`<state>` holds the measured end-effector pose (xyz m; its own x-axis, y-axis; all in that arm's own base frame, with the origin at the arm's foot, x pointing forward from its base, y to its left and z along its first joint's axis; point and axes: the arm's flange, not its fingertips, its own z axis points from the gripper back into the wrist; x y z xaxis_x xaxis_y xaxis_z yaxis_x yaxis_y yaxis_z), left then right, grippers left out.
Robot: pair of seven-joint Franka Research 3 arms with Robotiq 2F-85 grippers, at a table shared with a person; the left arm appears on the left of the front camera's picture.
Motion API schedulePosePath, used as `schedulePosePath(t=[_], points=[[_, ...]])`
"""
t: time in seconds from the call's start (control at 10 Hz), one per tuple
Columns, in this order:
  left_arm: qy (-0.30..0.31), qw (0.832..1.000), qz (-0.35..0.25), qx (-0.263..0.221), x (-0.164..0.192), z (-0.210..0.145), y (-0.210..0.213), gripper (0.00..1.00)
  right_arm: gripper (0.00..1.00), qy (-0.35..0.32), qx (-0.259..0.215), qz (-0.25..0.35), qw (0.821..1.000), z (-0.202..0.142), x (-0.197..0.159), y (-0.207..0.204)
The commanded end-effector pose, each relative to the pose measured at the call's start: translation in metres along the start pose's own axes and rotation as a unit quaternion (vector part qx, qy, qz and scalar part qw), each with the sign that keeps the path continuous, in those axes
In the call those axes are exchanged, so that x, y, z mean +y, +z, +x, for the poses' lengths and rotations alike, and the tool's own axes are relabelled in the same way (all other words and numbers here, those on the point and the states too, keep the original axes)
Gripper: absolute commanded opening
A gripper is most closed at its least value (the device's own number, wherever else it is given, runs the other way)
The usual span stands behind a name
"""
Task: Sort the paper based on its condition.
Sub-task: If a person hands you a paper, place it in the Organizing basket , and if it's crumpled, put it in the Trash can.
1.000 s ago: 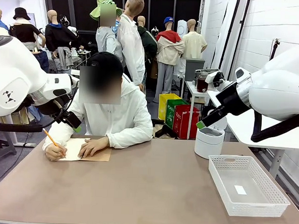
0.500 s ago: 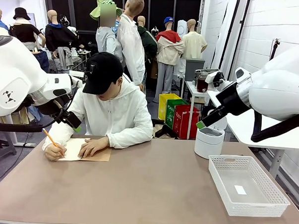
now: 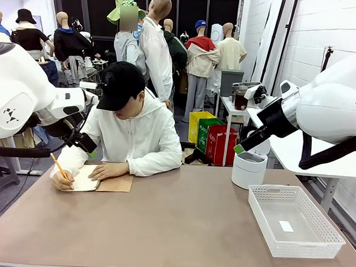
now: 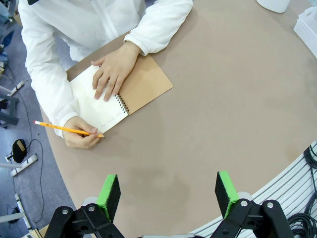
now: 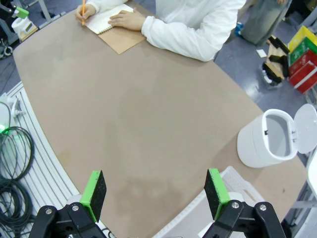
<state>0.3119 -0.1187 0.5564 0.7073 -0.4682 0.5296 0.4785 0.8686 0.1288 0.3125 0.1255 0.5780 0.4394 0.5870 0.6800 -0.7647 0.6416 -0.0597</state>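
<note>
The robot's left hand and the robot's right hand hung open above the brown desk, gripping nothing. The white sheet of paper lay bound in an open spiral notebook with brown card cover near the desk's far edge, under a person's palm. A yellow pencil had its tip at the sheet's edge.

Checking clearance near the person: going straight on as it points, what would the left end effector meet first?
Probably bare table, beside the notebook and clear of the person's pencil hand. The left end effector hangs open above it; depth is uncertain.
</note>
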Motion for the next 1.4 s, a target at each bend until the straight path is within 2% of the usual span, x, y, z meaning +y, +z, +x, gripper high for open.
schedulePosePath(t=[0.0,1.3], points=[[0.002,1.0,0.0,-0.003,0.0007,0.0003,0.0007,1.0,1.0,-0.002,-0.001,0.002,1.0,0.0,-0.0001,0.0002],[0.002,1.0,0.0,-0.003,0.0007,0.0003,0.0007,1.0,1.0,-0.002,-0.001,0.002,1.0,0.0,-0.0001,0.0002]])
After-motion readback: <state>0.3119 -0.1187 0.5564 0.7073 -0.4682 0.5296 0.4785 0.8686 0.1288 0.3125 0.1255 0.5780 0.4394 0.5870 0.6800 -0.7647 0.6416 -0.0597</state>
